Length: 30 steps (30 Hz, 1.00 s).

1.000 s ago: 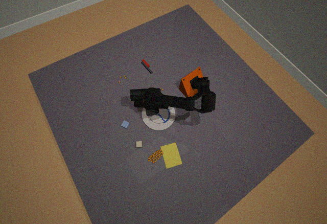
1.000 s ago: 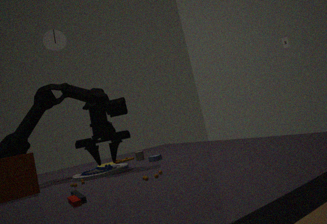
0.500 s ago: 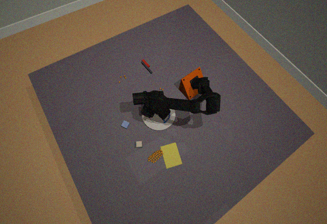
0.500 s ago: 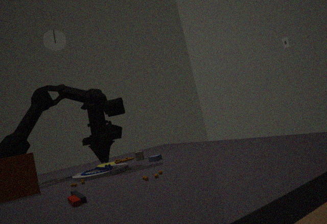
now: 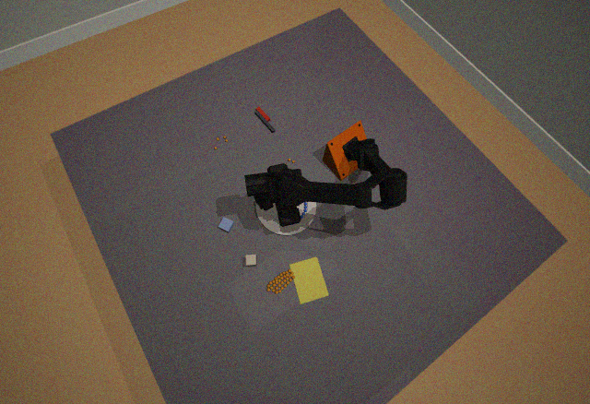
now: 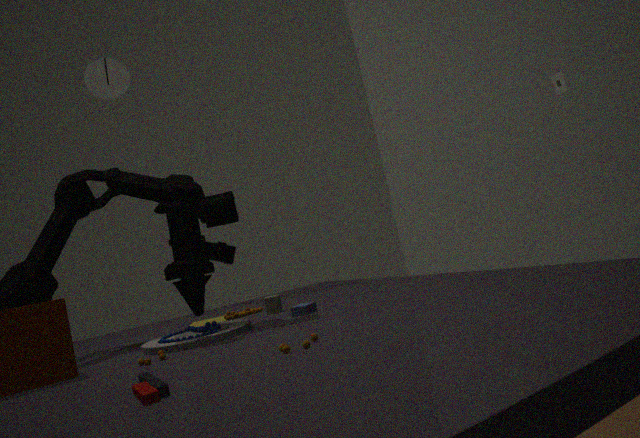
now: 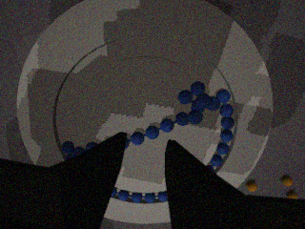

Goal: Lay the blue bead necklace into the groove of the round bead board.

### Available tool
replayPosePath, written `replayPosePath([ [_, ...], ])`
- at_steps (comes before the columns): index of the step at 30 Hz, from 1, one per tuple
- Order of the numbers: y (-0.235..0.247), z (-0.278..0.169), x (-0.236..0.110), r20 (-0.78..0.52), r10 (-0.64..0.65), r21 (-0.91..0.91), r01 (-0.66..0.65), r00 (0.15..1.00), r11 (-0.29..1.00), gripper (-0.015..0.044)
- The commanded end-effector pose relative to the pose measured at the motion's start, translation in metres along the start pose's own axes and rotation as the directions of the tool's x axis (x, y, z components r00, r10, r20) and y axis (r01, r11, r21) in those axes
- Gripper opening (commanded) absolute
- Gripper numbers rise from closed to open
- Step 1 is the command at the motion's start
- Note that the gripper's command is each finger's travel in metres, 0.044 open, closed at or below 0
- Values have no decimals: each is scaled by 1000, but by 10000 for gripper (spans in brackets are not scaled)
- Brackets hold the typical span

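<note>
The round white bead board (image 5: 298,229) (image 6: 155,342) (image 7: 76,43) lies on the purple mat under my arm. The blue bead necklace (image 5: 303,207) (image 6: 180,333) (image 7: 152,132) rests on the board. Part of it follows the groove on the right. One strand cuts across the middle, and a small clump sits at the upper right. My gripper (image 5: 288,220) (image 6: 194,310) (image 7: 146,143) points down just above the board. Its fingers are drawn in narrow on either side of the crossing strand, with a gap wider than a bead between them. They hold nothing.
The orange arm base (image 5: 344,149) stands behind the board. A yellow sheet (image 5: 308,279), a pile of orange beads (image 5: 279,281), a beige cube (image 5: 250,259) and a light blue tile (image 5: 226,223) lie in front. A red and grey piece (image 5: 264,118) and loose orange beads (image 5: 220,139) lie farther off.
</note>
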<state>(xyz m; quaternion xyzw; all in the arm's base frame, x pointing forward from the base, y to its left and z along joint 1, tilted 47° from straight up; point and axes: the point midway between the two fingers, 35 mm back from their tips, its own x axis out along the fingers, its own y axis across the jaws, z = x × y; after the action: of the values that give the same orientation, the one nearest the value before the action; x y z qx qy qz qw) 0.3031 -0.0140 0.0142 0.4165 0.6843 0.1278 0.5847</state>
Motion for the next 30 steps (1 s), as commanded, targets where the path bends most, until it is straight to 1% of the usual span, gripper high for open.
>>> replayPosePath([
  [1, 30, -21, -10, 6, 12, 706, -13, 1000, 708, 120],
  [8, 37, -26, -11, 5, 13, 887, -11, 1000, 462, 120],
  [10, 37, -27, -11, 5, 13, 906, -10, 1000, 423, 120],
  [30, 37, -27, -11, 5, 13, 906, -10, 1000, 423, 120],
])
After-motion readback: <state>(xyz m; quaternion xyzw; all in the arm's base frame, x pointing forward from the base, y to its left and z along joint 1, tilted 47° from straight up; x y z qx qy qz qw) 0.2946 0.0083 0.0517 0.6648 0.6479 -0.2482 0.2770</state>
